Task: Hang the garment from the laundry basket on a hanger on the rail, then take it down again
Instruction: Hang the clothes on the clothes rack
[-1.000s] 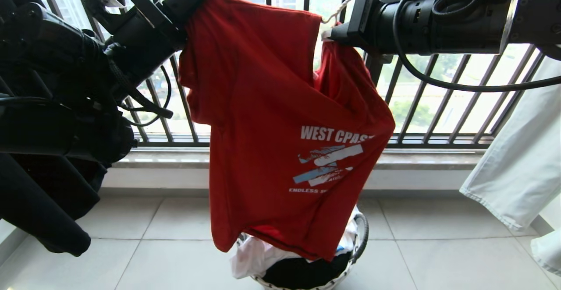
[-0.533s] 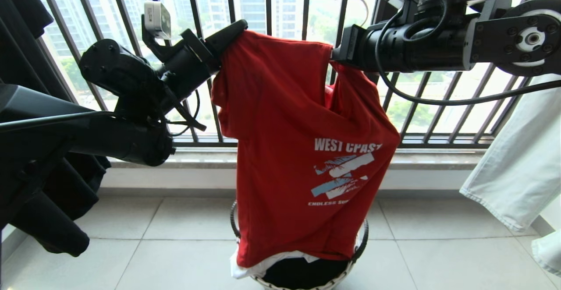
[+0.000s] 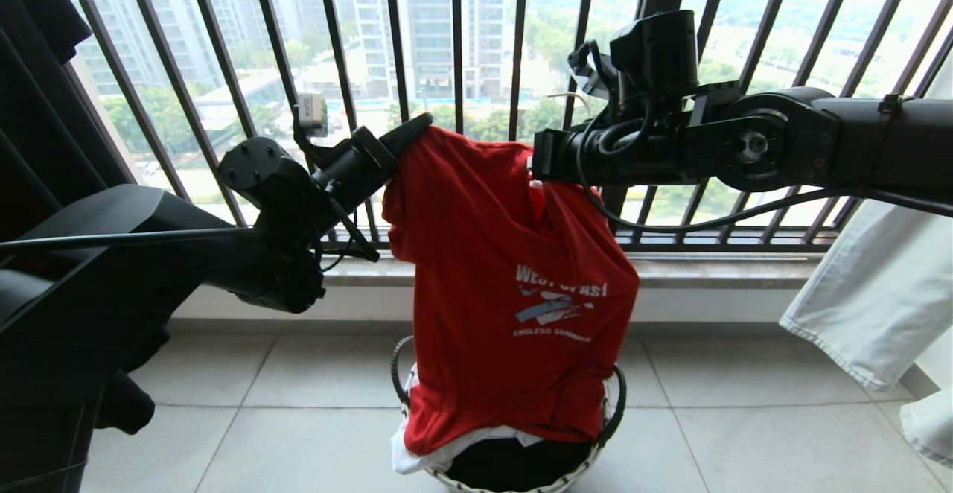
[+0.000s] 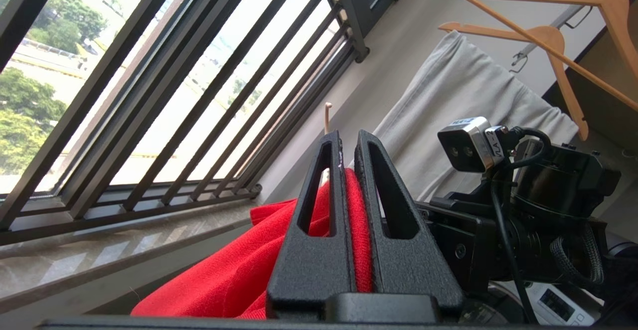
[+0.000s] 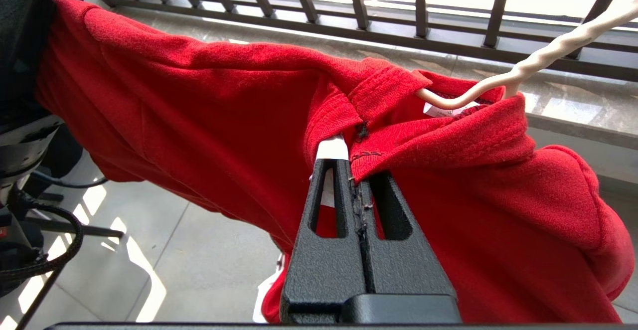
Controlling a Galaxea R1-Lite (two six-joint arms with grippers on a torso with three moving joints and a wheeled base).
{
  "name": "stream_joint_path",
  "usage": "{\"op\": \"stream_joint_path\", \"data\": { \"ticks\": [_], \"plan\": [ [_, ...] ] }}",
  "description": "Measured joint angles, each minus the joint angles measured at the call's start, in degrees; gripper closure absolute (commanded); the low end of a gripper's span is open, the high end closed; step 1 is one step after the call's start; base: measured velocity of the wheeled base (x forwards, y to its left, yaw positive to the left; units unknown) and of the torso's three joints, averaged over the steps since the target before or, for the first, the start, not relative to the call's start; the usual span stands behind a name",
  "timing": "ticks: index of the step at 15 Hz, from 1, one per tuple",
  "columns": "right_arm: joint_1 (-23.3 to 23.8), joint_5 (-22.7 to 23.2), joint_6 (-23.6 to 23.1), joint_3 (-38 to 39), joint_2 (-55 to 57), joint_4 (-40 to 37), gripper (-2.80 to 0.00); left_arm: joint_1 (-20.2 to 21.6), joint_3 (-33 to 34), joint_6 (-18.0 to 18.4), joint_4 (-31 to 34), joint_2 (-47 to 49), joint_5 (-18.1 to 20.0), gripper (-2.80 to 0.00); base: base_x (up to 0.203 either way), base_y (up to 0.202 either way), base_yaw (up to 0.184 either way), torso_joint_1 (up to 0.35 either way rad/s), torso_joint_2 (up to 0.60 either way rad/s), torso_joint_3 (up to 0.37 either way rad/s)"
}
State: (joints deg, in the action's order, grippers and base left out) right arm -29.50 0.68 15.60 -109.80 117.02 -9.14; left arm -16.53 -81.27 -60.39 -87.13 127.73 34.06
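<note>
The garment [image 3: 506,269], a red T-shirt with a white and blue chest print, hangs stretched between my two grippers in front of the window bars. My left gripper [image 3: 423,123] [image 4: 349,138] is shut on a fold of its shoulder [image 4: 356,230]. At the collar [image 5: 398,88], my right gripper [image 5: 349,163] [image 3: 534,167] is shut on the red cloth beside a white label. The off-white hanger [image 5: 543,56] [image 3: 566,94] pokes its hook out of the neck opening. The shirt's hem droops into the laundry basket [image 3: 615,411] on the floor below.
White and black clothes [image 3: 514,463] fill the basket. Dark garments [image 3: 45,106] hang at the left and a pale garment [image 3: 871,292] at the right. Window bars [image 3: 454,31] and a stone sill stand behind. Tan wooden hangers [image 4: 558,46] hang on a rail [image 4: 568,16].
Both arms have come down and reached further from the camera, carrying the shirt lower. Its hem has sunk deeper into the basket. Both grips are unchanged.
</note>
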Motion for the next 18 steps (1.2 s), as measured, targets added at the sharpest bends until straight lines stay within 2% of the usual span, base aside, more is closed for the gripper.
{"op": "stream_joint_path", "data": {
  "ticks": [3, 6, 9, 12, 16, 17, 18],
  "plan": [
    [-0.37, -0.24, 0.12, 0.72, 0.55, -0.04, 0.0, -0.06, 1.4, 0.2, -0.02, -0.37, -0.09, 0.0, 0.0, 0.0, 0.0, 0.0, 0.0, 0.0],
    [-0.37, -2.63, 0.32, 2.59, 0.04, -0.04, 0.0, -0.11, 3.21, 1.2, -0.05, -2.07, -0.38, 0.0, 0.0, 0.0, 0.0, 0.0, 0.0, 0.0],
    [-0.02, -3.81, 1.81, 7.83, -2.84, 2.04, 0.0, -0.08, 3.59, 1.6, -0.06, -2.88, -0.85, 0.0, 0.0, 0.0, 0.0, 0.0, 0.0, 0.0],
    [-0.3, -3.68, 1.93, 10.14, -5.05, 4.05, 0.0, -0.09, 3.65, 2.07, -0.06, -2.84, -0.9, 0.0, 0.0, 0.0, 0.0, 0.0, 0.0, 0.0],
    [-3.14, -2.47, 0.96, 10.39, -5.24, 8.18, 0.0, -0.13, 3.98, 2.14, -0.09, -2.95, -0.94, 0.0, 0.0, 0.0, 0.0, 0.0, 0.0, 0.0],
    [-3.93, -2.39, 0.33, 10.57, -4.92, 8.58, -0.39, -0.24, 4.15, 2.15, -0.06, -2.95, -0.93, 0.0, 0.0, 0.0, 0.0, 0.0, 0.0, 0.0],
    [-4.58, -2.33, 0.12, 10.73, -4.6, 8.62, -2.8, -0.3, 4.26, 2.13, -0.06, -2.95, -0.93, 0.0, 0.0, 0.0, 0.0, 0.0, 0.0, 0.0]
  ]
}}
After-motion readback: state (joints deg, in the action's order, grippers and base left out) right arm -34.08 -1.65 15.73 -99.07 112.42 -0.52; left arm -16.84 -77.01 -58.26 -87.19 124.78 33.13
